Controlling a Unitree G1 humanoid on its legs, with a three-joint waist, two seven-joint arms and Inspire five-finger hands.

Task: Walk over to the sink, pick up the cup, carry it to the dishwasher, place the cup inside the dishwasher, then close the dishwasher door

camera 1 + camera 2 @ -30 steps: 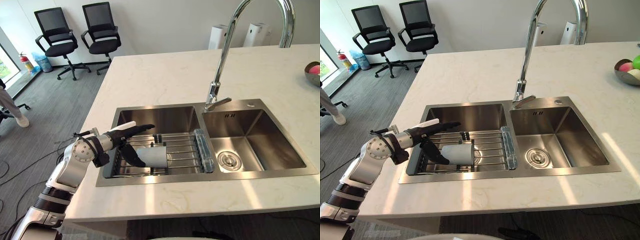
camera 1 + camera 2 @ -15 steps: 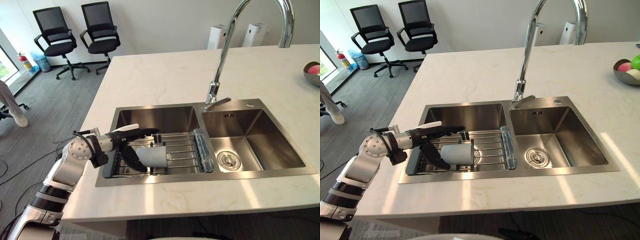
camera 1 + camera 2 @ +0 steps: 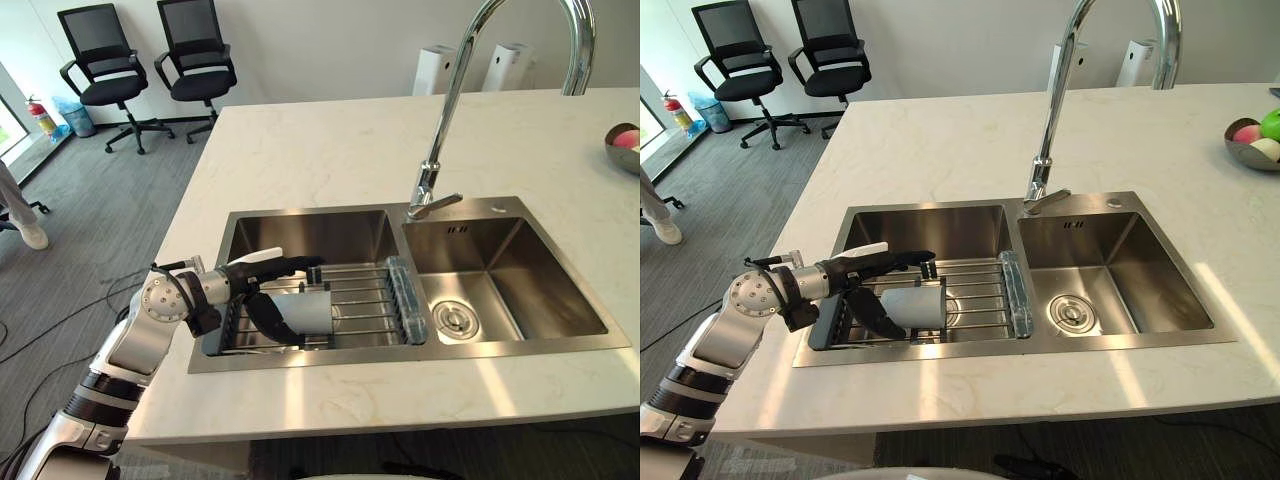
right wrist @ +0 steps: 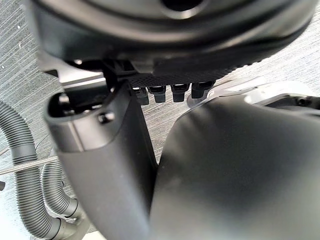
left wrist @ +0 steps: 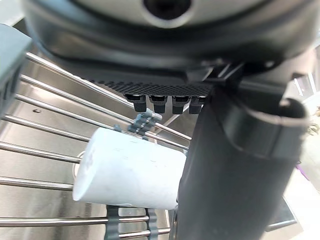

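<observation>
Reaching into the sink (image 3: 310,235), the left robot hand (image 3: 238,279) is over the cup (image 3: 310,310). The cup lies on its side on the wire rack (image 3: 365,300) in the left bowl of the sink, near the front edge of the surface (image 3: 330,150) and toward its left edge. The fingers are straight across the top of the cup and the thumb hangs down by its near side. So this robot hand is open and has not squeezed the cup yet. The right robot hand (image 4: 110,160) shows over the grey floor, loose and holding nothing.

The walk to the sink looks done. The pick-up is only starting. Left to do: lift the cup, carry it to the dishwasher, put it in, and shut it.
</observation>
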